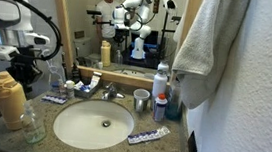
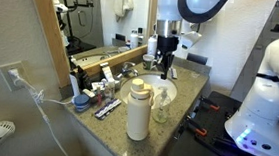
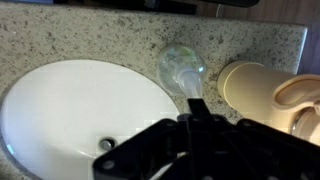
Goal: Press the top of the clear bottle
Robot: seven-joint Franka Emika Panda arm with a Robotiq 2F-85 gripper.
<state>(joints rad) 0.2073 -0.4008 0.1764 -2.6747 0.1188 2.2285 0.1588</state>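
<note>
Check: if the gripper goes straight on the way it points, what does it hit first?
Probably the top of the clear bottle; the wrist view shows it just ahead of the gripper. Depth is unclear.

1 sink basin (image 1: 76, 129) is counted at lower ctr, w/ 1 faucet (image 1: 109, 92) above it. At lower left, 1 clear bottle (image 1: 33, 123) & 1 cream bottle (image 1: 9, 99) are seen, 2 there in total. 1 toothpaste tube (image 1: 148, 137), 1 cup (image 1: 141, 99) & 1 towel (image 1: 209, 43) are noted at right.

Panda arm reaching fwd, wrist vert., gripper (image 2: 165, 62) pointing down w/ jaws pressed together.
</note>
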